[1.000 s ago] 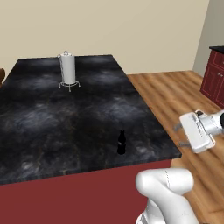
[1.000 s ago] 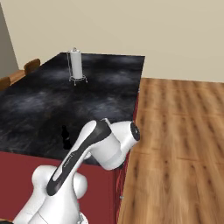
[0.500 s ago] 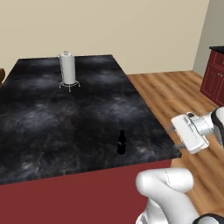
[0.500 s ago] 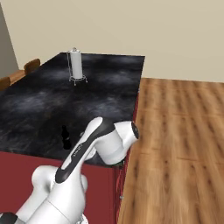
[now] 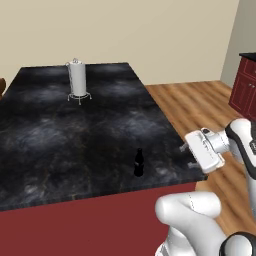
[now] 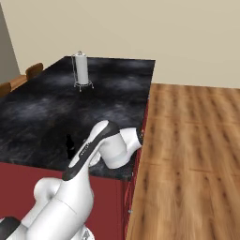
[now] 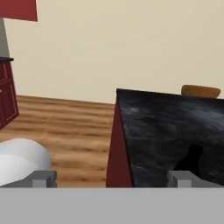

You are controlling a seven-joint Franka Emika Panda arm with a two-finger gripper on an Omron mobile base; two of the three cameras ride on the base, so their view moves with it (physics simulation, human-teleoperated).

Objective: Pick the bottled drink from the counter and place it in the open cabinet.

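Note:
The bottled drink (image 5: 139, 162), small and nearly black, stands upright near the front right corner of the counter (image 5: 75, 135). The arm partly hides the bottled drink (image 6: 70, 146) in the right base view. My gripper (image 5: 188, 156) hangs open just past the counter's right edge, to the right of the bottle and apart from it. The hand view has the fingertips (image 7: 181, 177) spread wide with nothing between them. There the bottled drink (image 7: 193, 156) is a dark shape low on the right, on the counter (image 7: 166, 122). The open cabinet is out of view.
A tall white cylinder on a wire stand (image 5: 77, 81) stands at the counter's far end. Red panelled cabinets (image 5: 245, 85) line the far right beyond the wooden floor (image 6: 192, 140). A red cabinet corner (image 7: 18, 9) hangs high on the wall. Brown chair backs (image 6: 33, 70) sit beyond the counter.
My hand has swung left, from out over the floor to the counter's right edge, closer to the bottle. The bottle has not moved.

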